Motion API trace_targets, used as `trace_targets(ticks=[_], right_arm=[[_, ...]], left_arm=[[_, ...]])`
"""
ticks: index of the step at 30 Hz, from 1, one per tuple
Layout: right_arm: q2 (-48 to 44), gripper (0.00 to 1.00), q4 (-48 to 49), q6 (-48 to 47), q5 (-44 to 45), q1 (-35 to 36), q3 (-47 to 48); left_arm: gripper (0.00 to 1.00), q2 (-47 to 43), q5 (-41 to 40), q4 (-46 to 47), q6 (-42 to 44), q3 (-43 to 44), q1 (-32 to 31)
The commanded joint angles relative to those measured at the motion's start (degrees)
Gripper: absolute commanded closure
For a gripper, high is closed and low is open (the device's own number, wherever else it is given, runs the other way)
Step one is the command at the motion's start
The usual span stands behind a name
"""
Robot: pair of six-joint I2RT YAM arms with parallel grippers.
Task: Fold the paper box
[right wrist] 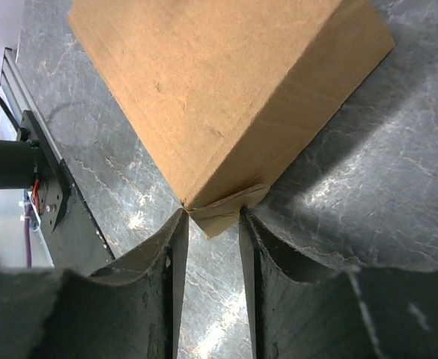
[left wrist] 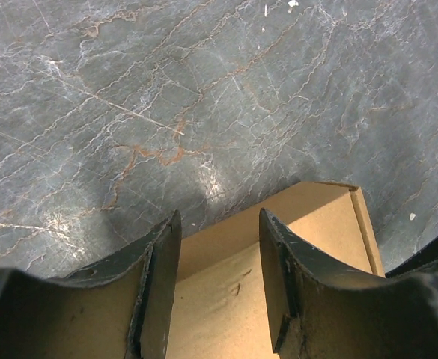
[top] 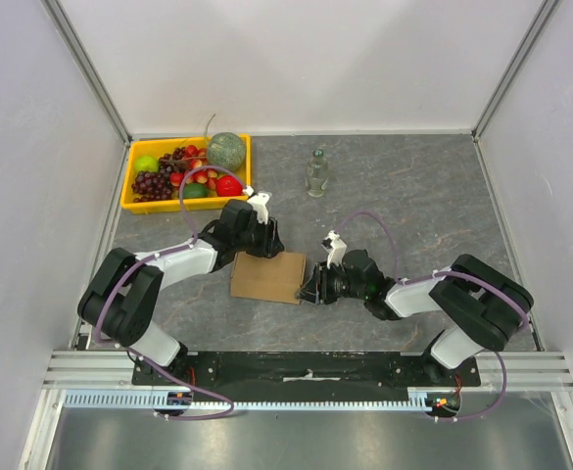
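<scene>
Paper box (top: 268,277) lies flat on the surface (top: 413,196), between the two arms and a little ahead of their bases. Its broad face is up and it looks closed. Long axis runs left–right, slightly skewed.

From the near right corner a small tab (right wrist: 230,213) pokes out, low against the surface.

Right tool (right wrist: 211,224) lies level and points along that long axis at the corner, one finger on each side of the tab. The gap is narrow, and I cannot tell whether it bites the tab (contact is hidden at the tips).

Left tool (left wrist: 219,228) sits over the far left edge, angled down. Its fingers are part shut with bare cardboard between them, so it is probably gripping the box.

Judgement: the coming move turns on the tab. The right arm is nearer, and the box lies to its left.
</scene>
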Motion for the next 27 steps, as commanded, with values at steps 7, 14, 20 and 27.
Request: trace_targets(ticks=[7,14,20,27], right_arm=[[0.5,0.66,3.5,7.4,-3.0,0.0,0.7],[1.2,0.69,4.9,11.7,-4.9,-0.6,0.7],[3.6,0.72,10.8,16.9,-7.2,-1.8,-0.5],[9.0,0.74,25.9,25.8,-11.2,-3.6,-3.5]], left_arm=[[0.48,2.0,1.2,-3.6,-1.1,-1.1,-0.4],[0.48,2.1,1.2,-3.3,-1.1,-1.5,-0.4],[0.48,2.1,1.3,-3.2,-1.1,-1.8,-0.4],[0.48,2.0,1.2,-3.1,-1.2,-1.8,-0.4]])
